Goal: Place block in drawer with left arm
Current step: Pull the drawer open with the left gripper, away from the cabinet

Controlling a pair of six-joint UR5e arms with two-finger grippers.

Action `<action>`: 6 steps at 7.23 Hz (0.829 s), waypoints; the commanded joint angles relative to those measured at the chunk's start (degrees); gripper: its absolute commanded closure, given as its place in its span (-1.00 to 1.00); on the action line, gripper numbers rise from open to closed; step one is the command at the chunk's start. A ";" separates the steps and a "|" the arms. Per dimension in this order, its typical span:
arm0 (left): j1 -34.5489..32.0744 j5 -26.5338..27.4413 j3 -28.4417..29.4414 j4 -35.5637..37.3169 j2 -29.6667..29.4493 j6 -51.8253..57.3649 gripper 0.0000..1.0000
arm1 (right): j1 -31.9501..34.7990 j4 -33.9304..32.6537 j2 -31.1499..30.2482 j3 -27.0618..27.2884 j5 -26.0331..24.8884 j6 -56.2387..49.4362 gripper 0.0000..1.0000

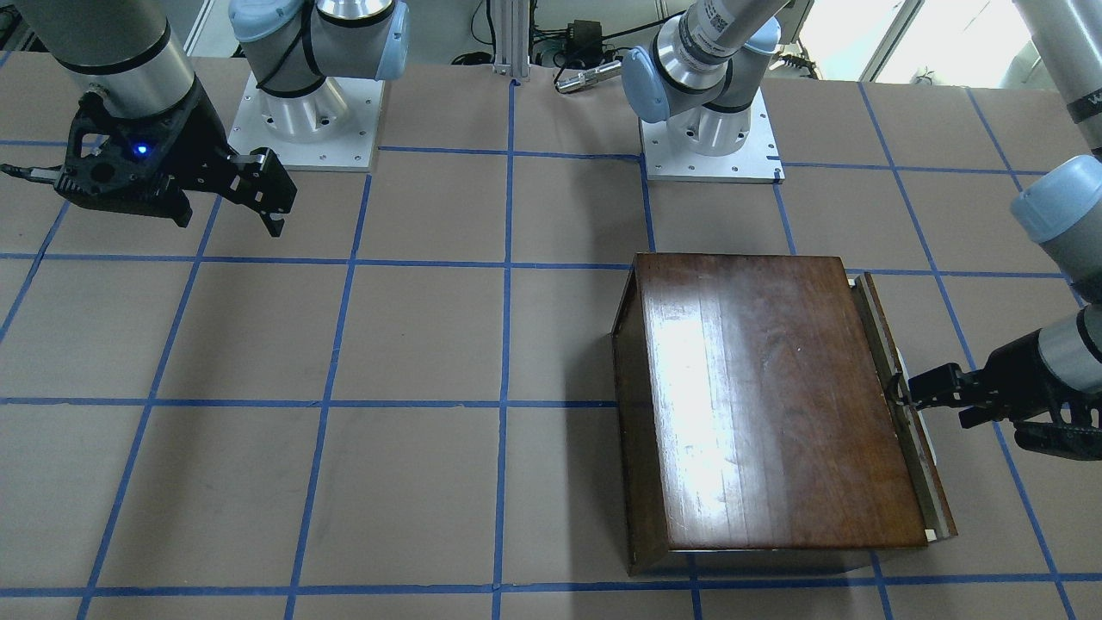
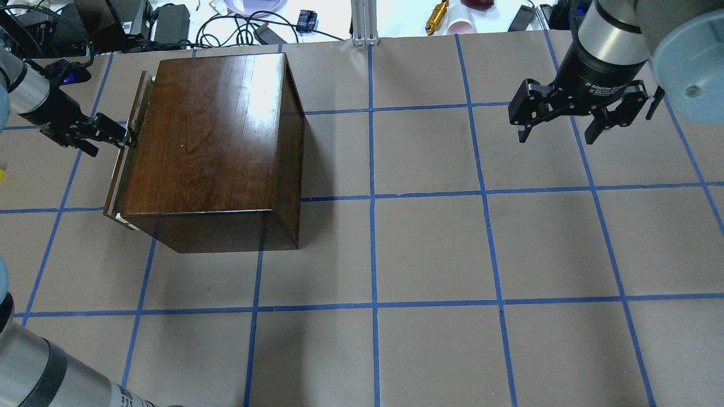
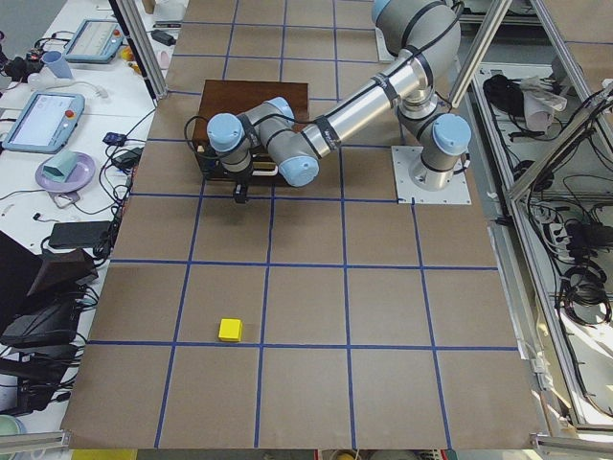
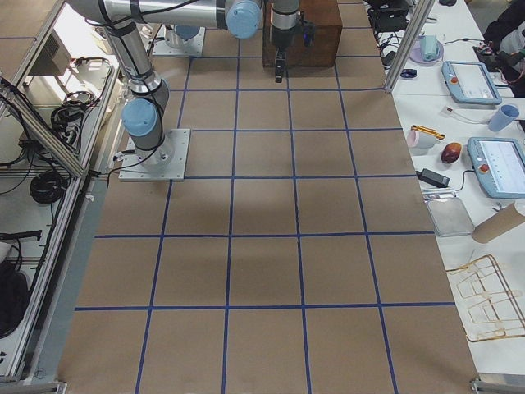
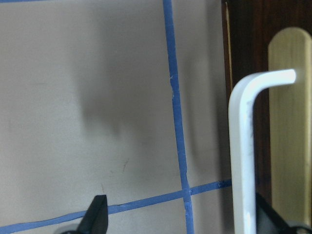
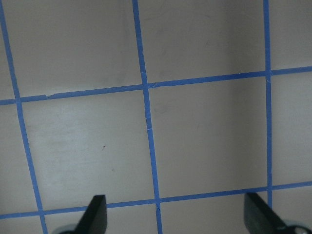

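The dark-brown wooden box stands at the table's left side. Its drawer is out by only a narrow gap and also shows in the front-facing view. My left gripper is at the drawer's front panel. In the left wrist view its fingers are wide apart, with the white handle between them, close to the right finger. It is open. The yellow block lies on the table, well away from the box. My right gripper hangs open and empty above the table.
Cables, tablets and small items lie beyond the table's far edge. Both arm bases are bolted at the robot's side. Blue tape lines grid the brown tabletop.
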 commanded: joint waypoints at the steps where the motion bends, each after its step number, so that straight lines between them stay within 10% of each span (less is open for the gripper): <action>1: 0.20 -0.03 0.08 0.01 0.08 0.32 -1.00 | 0.00 0.00 0.00 0.00 0.00 0.00 -1.00; 6: 0.99 -0.03 0.08 -0.08 0.17 2.95 -1.00 | 0.00 0.00 0.00 0.00 0.00 0.00 -1.00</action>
